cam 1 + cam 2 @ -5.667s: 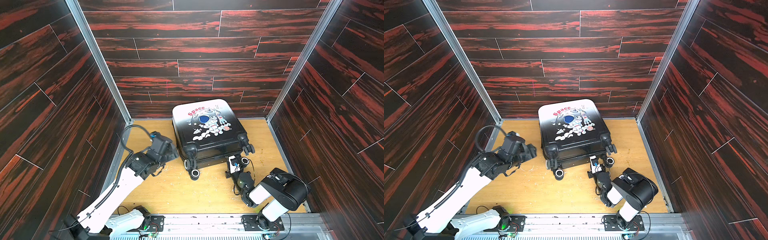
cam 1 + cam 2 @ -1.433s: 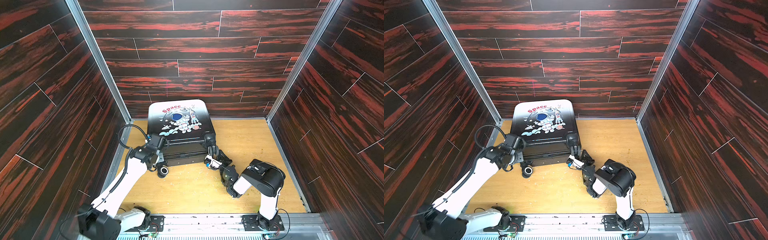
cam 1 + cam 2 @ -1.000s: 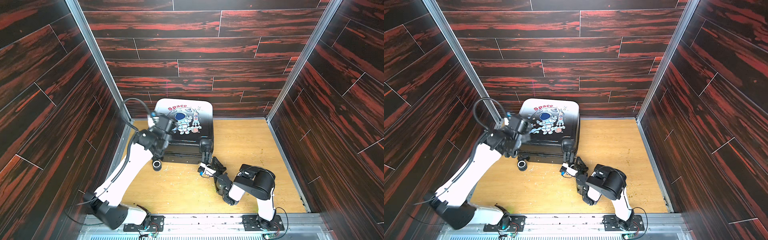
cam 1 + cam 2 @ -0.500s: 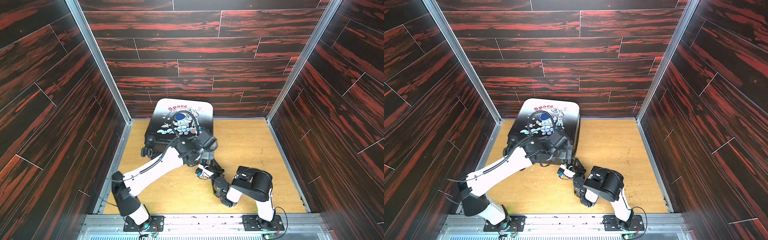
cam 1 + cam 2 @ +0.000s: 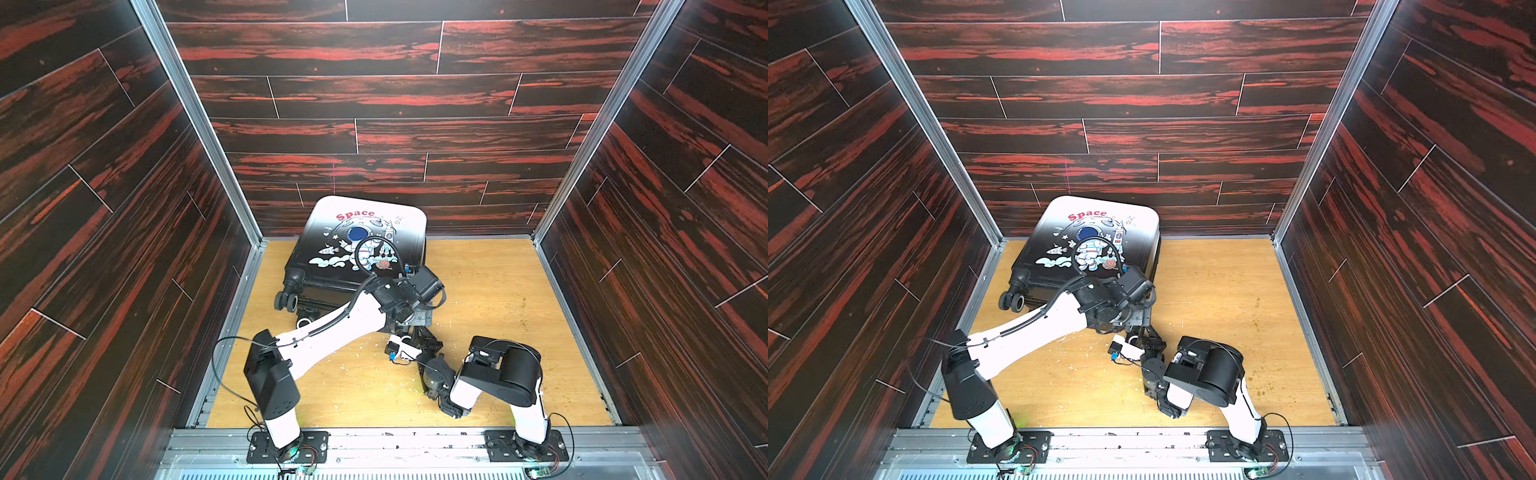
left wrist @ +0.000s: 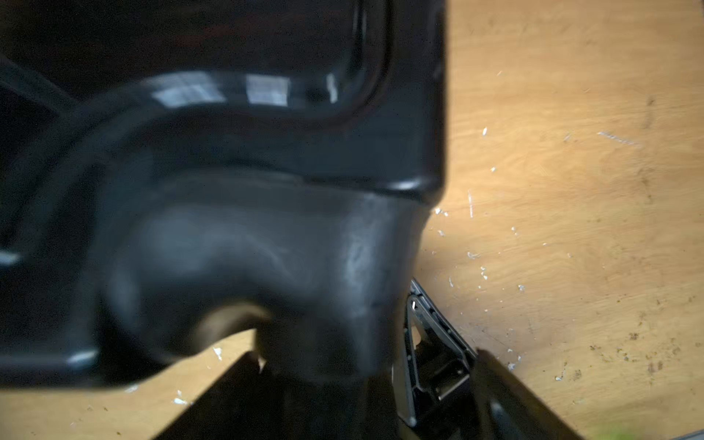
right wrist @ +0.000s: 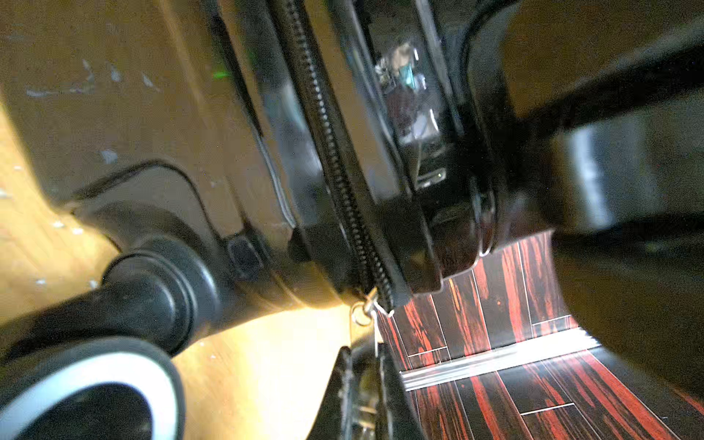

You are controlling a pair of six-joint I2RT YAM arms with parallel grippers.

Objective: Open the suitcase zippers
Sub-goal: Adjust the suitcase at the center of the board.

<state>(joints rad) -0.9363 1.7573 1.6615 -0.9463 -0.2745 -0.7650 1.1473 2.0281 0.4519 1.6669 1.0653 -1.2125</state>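
The suitcase lies flat at the back left, astronaut print up, its wheels toward the front rail. My left arm reaches across to its near right corner. In the left wrist view the left gripper stands open, its fingers wide apart on either side of the blurred black wheel mount. Just below that corner my right gripper is shut on the small metal pull at the end of the black zippers' track.
Dark red plank walls close in the wooden floor on three sides; the suitcase sits close to the back wall and left wall. A black wheel with a pale rim fills a corner of the right wrist view. Both arm bases stand at the front rail.
My left arm has swung from the suitcase's left side across to its near right corner. The suitcase has turned a little on the floor. The right gripper stays shut on the pull.
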